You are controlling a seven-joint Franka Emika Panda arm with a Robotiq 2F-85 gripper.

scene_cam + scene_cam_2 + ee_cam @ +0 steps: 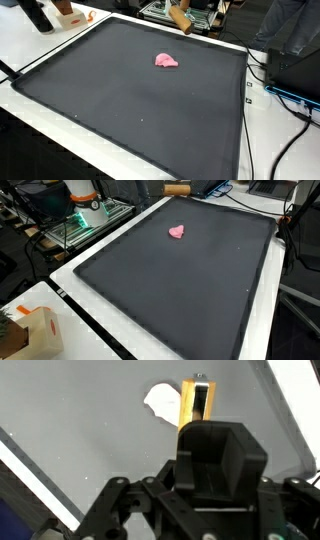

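In the wrist view my gripper (200, 428) fills the lower half, and its dark fingers (222, 460) are about half open. A narrow yellow block (197, 405) with a dark stripe sticks out past the fingertips, gripped between them. Just beside the block's tip, a small pale lump (160, 402) lies on the grey mat. In both exterior views that lump is pink (167, 61) (177, 231) and sits near the far side of the black mat (130, 110). The yellow-brown block (181, 20) hangs above the mat's far edge.
The mat lies on a white table (75, 305). A cardboard box (33, 332) stands at one table corner. Cables (285, 95) and dark equipment crowd the side. A white and orange machine (82, 195) and racks stand behind the table.
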